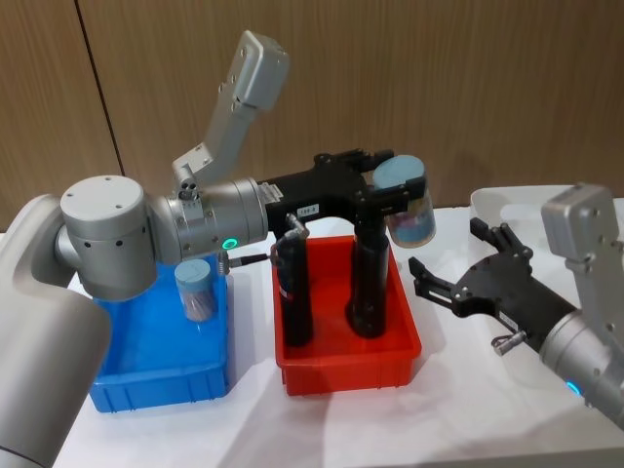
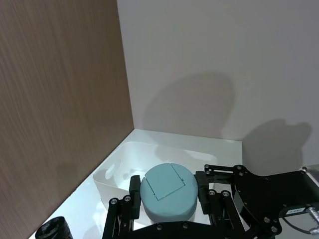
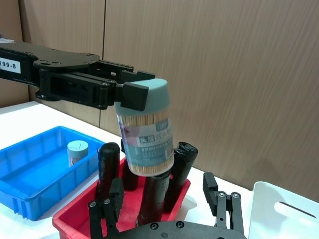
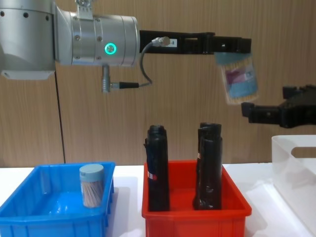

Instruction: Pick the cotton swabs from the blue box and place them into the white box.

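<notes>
My left gripper [image 1: 398,183] is shut on the pale blue lid of a clear tub of cotton swabs [image 1: 413,220]. The tub [image 4: 239,79] hangs slightly tilted, high above the red bin's far right corner and left of the white box [image 1: 499,201]. In the left wrist view the lid [image 2: 167,191] sits between the black fingers, with the white box [image 2: 119,172] beyond it. A second tub of cotton swabs [image 1: 195,290] stands upright in the blue box [image 1: 136,380]. My right gripper [image 1: 456,258] is open and holds nothing. It hovers to the right of the red bin, below the held tub [image 3: 147,144].
A red bin [image 1: 351,369] stands between the blue box and the white box. It holds four black folded umbrellas that reach close under the left arm. A wooden wall runs behind the white table.
</notes>
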Controlling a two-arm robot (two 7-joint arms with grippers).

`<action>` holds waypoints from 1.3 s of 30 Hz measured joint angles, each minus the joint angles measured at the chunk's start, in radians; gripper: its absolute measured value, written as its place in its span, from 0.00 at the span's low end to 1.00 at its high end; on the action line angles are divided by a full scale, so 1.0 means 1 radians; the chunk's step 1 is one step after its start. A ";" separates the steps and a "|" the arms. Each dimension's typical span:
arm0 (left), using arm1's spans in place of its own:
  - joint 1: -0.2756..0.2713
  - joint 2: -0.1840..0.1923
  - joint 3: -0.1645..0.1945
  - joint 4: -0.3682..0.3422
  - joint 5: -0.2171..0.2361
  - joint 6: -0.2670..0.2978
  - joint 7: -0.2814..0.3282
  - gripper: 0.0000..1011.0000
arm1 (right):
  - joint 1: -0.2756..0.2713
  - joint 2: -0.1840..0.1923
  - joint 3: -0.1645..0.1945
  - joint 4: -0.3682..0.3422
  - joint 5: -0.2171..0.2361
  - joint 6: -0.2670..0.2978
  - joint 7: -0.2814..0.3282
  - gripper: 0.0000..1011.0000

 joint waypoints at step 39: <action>-0.001 0.000 0.000 0.001 0.000 0.000 -0.001 0.66 | 0.137 -0.054 -0.020 0.094 -0.079 0.063 0.092 0.96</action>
